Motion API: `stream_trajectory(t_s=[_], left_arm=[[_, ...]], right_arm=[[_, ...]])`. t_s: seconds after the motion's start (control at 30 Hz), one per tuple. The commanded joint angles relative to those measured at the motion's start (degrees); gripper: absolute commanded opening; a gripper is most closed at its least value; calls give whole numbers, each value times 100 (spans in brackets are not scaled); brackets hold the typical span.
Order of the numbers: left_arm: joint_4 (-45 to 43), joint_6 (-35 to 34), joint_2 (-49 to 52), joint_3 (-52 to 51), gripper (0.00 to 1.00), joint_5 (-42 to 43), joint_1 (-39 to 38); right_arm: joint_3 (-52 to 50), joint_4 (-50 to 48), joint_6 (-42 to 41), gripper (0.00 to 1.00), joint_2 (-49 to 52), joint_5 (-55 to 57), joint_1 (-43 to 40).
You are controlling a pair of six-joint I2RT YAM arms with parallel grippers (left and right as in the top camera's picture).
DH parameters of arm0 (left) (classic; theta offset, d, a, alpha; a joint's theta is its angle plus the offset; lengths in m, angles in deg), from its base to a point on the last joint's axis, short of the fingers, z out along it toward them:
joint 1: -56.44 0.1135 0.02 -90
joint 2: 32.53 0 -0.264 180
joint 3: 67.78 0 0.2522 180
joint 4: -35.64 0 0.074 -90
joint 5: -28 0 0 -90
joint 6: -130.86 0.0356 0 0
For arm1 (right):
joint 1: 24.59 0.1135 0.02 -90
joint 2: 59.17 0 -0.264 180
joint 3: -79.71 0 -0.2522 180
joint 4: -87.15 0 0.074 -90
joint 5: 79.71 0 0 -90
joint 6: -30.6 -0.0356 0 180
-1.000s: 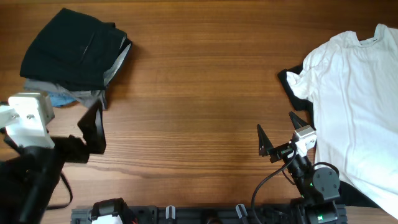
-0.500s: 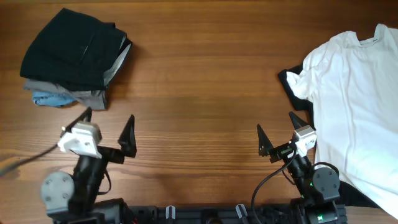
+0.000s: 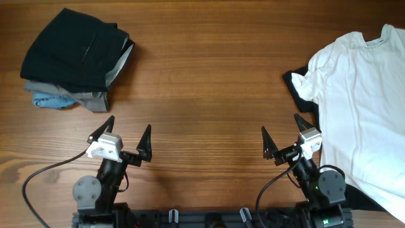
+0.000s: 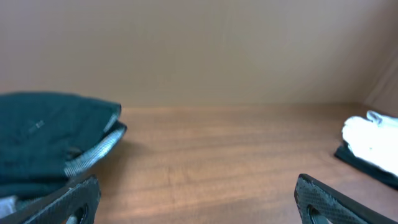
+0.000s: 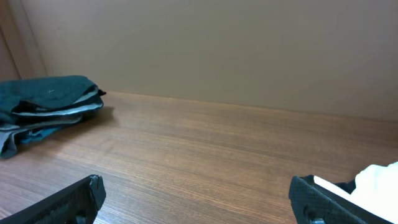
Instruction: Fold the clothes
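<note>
A folded black garment [image 3: 74, 49] lies on top of a stack at the far left, with grey [image 3: 88, 98] and blue [image 3: 52, 100] pieces under it. It also shows in the left wrist view [image 4: 43, 134] and the right wrist view [image 5: 46, 102]. A white T-shirt [image 3: 361, 101] lies spread at the right over a black piece [image 3: 296, 87]. My left gripper [image 3: 121, 136] is open and empty near the front edge, below the stack. My right gripper [image 3: 283, 140] is open and empty, just left of the T-shirt's lower part.
The wooden table [image 3: 209, 82] runs between the stack and the T-shirt. A plain wall [image 5: 217, 43] stands behind the table's far edge. Cables and arm bases [image 3: 209, 218] line the front edge.
My left arm has swung from the far left in toward the front edge and is still moving, gripper open. The right arm and the clothes have not moved.
</note>
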Motion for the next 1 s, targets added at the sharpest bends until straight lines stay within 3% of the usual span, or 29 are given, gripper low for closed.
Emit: stream_trajectory(t_s=[0.0, 0.97], left_arm=[[-57, -74, -70, -404, 100, -184, -66], [-203, -72, -50, -470, 100, -186, -129]], right_arm=[[-11, -35, -70, 100, -37, 13, -24], [-11, -33, -72, 100, -37, 13, -24]])
